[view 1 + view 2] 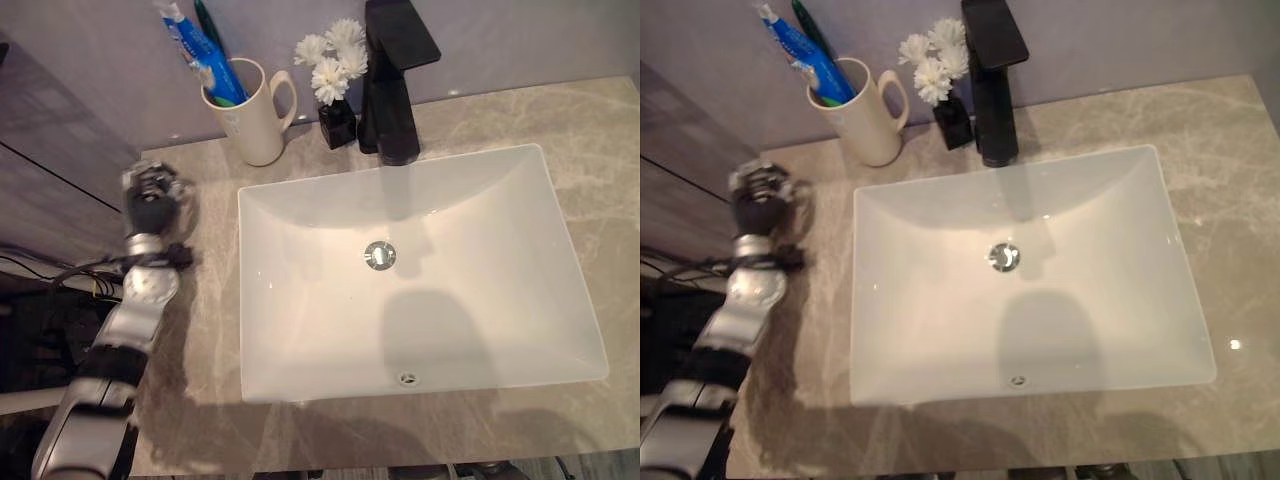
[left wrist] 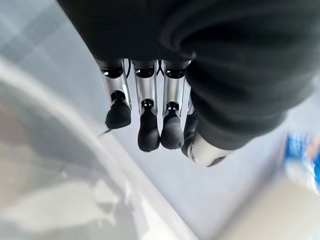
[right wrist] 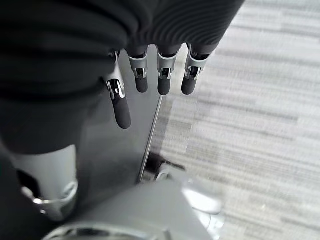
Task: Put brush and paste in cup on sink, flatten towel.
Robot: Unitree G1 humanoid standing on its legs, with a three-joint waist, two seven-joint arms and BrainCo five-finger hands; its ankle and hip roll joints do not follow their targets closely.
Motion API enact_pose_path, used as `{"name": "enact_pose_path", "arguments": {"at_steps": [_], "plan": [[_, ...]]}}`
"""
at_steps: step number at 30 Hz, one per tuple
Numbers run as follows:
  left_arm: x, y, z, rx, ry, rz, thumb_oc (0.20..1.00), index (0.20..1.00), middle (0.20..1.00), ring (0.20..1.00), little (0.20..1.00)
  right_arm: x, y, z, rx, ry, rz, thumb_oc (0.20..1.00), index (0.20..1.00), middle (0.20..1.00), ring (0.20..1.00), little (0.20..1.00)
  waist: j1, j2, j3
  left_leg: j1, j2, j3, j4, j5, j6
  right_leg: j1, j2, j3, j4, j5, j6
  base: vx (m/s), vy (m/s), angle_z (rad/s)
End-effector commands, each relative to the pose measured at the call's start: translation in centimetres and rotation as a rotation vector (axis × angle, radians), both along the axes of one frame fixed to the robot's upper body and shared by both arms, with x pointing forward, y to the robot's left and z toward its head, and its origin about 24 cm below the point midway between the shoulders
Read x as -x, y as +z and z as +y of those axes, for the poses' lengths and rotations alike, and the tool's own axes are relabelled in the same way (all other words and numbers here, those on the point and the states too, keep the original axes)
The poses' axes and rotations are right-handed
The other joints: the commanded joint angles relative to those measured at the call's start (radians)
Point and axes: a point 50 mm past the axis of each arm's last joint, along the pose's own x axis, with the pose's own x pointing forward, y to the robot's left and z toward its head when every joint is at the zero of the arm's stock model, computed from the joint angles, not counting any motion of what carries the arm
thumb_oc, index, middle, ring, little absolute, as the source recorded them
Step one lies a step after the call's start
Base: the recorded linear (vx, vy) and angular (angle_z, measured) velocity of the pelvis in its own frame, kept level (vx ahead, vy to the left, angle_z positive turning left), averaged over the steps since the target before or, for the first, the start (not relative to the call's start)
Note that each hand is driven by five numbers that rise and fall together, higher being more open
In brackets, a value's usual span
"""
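A cream cup [image 1: 252, 118] stands on the stone counter at the back left of the sink [image 1: 280, 300]. A blue and white paste tube [image 1: 198, 48] and a green brush [image 1: 208, 20] stick up out of it. My left hand [image 1: 154, 196] hovers over the counter left of the sink, a little in front of the cup. In the left wrist view its fingers [image 2: 148, 131] are curled closed and hold nothing, with the cup [image 2: 272, 215] blurred beyond them. My right hand [image 3: 160, 80] hangs low over a striped floor, fingers relaxed and empty.
A black faucet [image 1: 393, 88] stands behind the white basin. A small black vase of white flowers [image 1: 335, 75] sits between the faucet and the cup. Counter [image 1: 600, 130] runs along the right and front of the sink. A grey wall rises behind.
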Motion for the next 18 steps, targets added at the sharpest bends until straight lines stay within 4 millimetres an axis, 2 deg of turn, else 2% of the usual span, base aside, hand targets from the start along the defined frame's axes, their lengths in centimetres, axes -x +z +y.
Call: {"name": "enact_pose_path", "arguments": {"at_steps": [1, 2, 3, 6, 7, 8, 12, 14, 15, 17, 18], "plan": [[1.3, 2.1, 1.2, -0.005, 0.041, -0.142, 0.200, 0.200, 0.200, 0.200, 0.200, -6.8, 3.1, 1.3, -0.027, 0.051, -0.250, 1.000, 1.000, 1.000, 1.000, 1.000, 0.051, -0.030, -0.092, 0.074, -0.012, 0.028, 0.010, -0.026, -0.006, 0.115, -0.032, 0.059, 0.017, -0.079, 0.086, 0.01, 0.025, 0.04], [1.4, 2.0, 1.3, -0.004, 0.043, -0.140, 0.200, 0.200, 0.200, 0.200, 0.200, -6.8, 3.1, 1.3, -0.027, 0.053, -0.249, 1.000, 1.000, 1.000, 1.000, 1.000, 0.048, -0.030, -0.092, 0.076, -0.012, 0.028, 0.010, -0.026, -0.006, 0.117, -0.032, 0.059, 0.017, -0.079, 0.086, 0.00, 0.039, 0.04], [3.1, 1.0, 2.2, 0.029, 0.081, -0.145, 0.200, 0.200, 0.200, 0.200, 0.200, -6.5, 2.9, 1.7, -0.033, 0.074, -0.237, 1.000, 1.000, 1.000, 1.000, 1.000, 0.060, -0.041, -0.109, 0.092, -0.011, 0.026, 0.010, -0.031, -0.005, 0.132, -0.030, 0.056, 0.019, -0.085, 0.085, 0.00, 0.000, 0.00], [5.9, -0.8, 3.2, 0.080, 0.118, -0.116, 0.200, 0.200, 0.200, 0.200, 0.200, -5.8, 2.4, 2.0, -0.040, 0.086, -0.214, 1.000, 1.000, 1.000, 1.000, 1.000, 0.078, -0.058, -0.133, 0.121, -0.012, 0.026, 0.010, -0.043, 0.003, 0.157, -0.027, 0.058, 0.021, -0.095, 0.081, 0.00, 0.011, 0.01], [6.0, -0.9, 3.2, 0.080, 0.119, -0.114, 0.200, 0.200, 0.200, 0.200, 0.200, -5.8, 2.4, 2.0, -0.039, 0.088, -0.212, 1.000, 1.000, 1.000, 1.000, 1.000, 0.078, -0.058, -0.134, 0.123, -0.012, 0.027, 0.010, -0.044, 0.003, 0.158, -0.027, 0.059, 0.022, -0.096, 0.082, 0.00, 0.034, -0.02], [7.6, -2.7, 3.5, 0.120, 0.137, -0.054, 0.200, 0.200, 0.200, 0.200, 0.200, -5.5, 2.2, 2.1, -0.047, 0.083, -0.204, 1.000, 1.000, 1.000, 1.000, 1.000, 0.091, -0.065, -0.144, 0.147, -0.013, 0.029, 0.010, -0.050, 0.011, 0.173, -0.024, 0.066, 0.027, -0.102, 0.080, 0.01, 0.036, -0.04], [10.1, -7.3, 3.4, 0.184, 0.147, 0.148, 0.200, 0.200, 0.200, 0.200, 0.200, -5.1, 2.1, 1.9, -0.059, 0.075, -0.198, 1.000, 1.000, 1.000, 1.000, 1.000, 0.110, -0.077, -0.156, 0.180, -0.016, 0.033, 0.020, -0.064, 0.023, 0.194, -0.019, 0.078, 0.053, -0.121, 0.075, 0.00, 0.022, -0.09], [11.4, -11.1, 3.0, 0.298, 0.171, 0.289, 0.200, 0.200, 0.200, 0.200, 0.200, -4.8, 2.0, 1.8, -0.066, 0.068, -0.195, 1.000, 1.000, 1.000, 1.000, 1.000, 0.112, -0.083, -0.155, 0.189, -0.016, 0.030, 0.031, -0.071, 0.030, 0.197, -0.017, 0.077, 0.076, -0.133, 0.072, 0.00, 0.000, 0.00], [11.9, -12.0, 2.9, 0.331, 0.172, 0.321, 0.200, 0.200, 0.200, 0.200, 0.200, -4.6, 2.0, 1.7, -0.068, 0.061, -0.190, 1.000, 1.000, 1.000, 1.000, 1.000, 0.112, -0.084, -0.154, 0.191, -0.016, 0.030, 0.035, -0.075, 0.032, 0.197, -0.016, 0.077, 0.085, -0.137, 0.071, -0.03, 0.010, -0.04], [13.3, -16.4, 2.1, 0.563, 0.220, 0.433, 0.200, 0.200, 0.200, 0.200, 0.200, -4.3, 1.9, 1.9, -0.072, 0.069, -0.181, 1.000, 1.000, 1.000, 1.000, 1.000, 0.105, -0.089, -0.155, 0.194, -0.015, 0.033, 0.041, -0.077, 0.036, 0.197, -0.012, 0.081, 0.089, -0.138, 0.069, -0.02, 0.007, -0.01], [13.2, -16.4, 2.1, 0.564, 0.218, 0.433, 0.200, 0.200, 0.200, 0.200, 0.200, -4.3, 1.9, 1.8, -0.072, 0.069, -0.181, 1.000, 1.000, 1.000, 1.000, 1.000, 0.105, -0.088, -0.154, 0.195, -0.015, 0.033, 0.041, -0.077, 0.036, 0.198, -0.012, 0.081, 0.089, -0.138, 0.069, 0.00, 0.000, 0.00]]}}
